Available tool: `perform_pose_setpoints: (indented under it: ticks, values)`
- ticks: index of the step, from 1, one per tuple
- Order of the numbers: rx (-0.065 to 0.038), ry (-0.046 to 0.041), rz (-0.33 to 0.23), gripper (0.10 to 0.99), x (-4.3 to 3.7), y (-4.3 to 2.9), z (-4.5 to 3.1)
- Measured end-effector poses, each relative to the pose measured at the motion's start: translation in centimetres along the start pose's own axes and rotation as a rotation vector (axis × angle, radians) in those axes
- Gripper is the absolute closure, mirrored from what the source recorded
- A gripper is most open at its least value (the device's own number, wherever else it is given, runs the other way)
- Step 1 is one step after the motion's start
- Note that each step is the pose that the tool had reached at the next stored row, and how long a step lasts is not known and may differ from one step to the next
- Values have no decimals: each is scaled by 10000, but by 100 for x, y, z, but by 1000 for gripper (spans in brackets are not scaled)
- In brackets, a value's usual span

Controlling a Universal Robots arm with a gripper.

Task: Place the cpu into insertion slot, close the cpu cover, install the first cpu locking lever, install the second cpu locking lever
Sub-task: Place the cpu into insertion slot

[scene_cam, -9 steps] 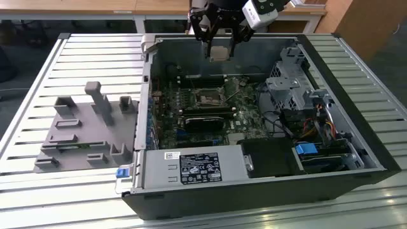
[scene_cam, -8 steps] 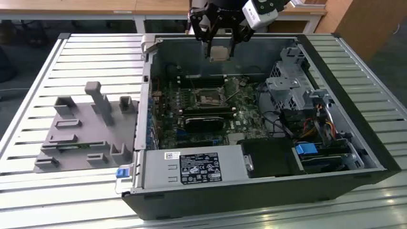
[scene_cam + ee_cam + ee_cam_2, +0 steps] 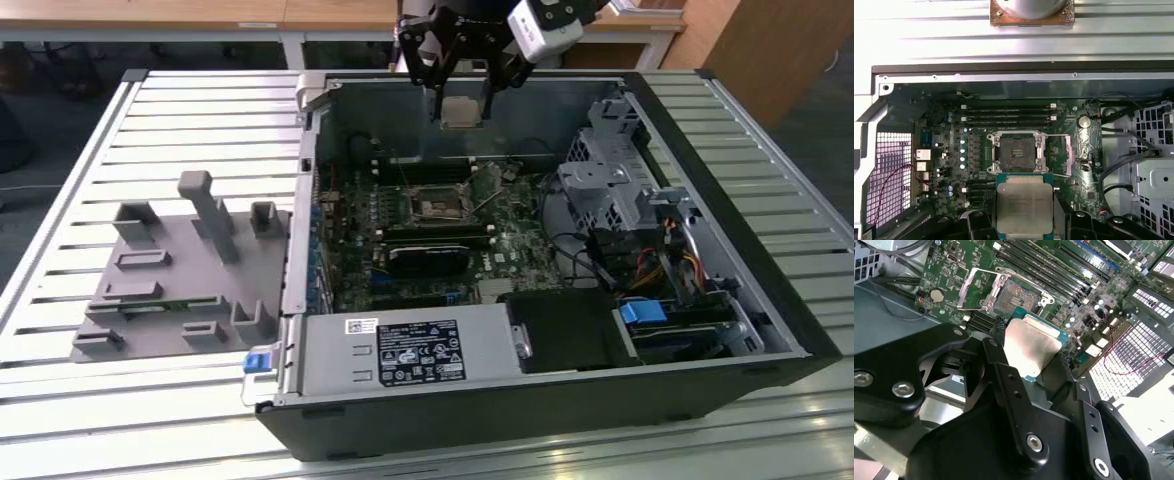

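Note:
My gripper hangs above the inside of the open computer case, shut on the cpu, a small square chip with a pale metal face. Both wrist views show the cpu held by its edges between the black fingers. The insertion slot lies bare on the green motherboard, below and some way ahead of the chip. Beside the slot the cpu cover stands swung open.
The case lies on a slatted metal table. Inside it are a power supply, a metal drive cage, cables and memory modules. A grey fixture plate sits at the exterior view's left.

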State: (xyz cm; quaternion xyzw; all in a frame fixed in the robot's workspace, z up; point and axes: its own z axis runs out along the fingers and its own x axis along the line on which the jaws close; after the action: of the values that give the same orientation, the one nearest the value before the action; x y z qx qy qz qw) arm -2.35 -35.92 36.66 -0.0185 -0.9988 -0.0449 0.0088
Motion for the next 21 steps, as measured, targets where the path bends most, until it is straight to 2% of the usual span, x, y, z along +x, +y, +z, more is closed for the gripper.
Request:
perform_pose_setpoints:
  ticks: [21]
  values:
    - [-15, -73, 819, 545, 0, -1, 4]
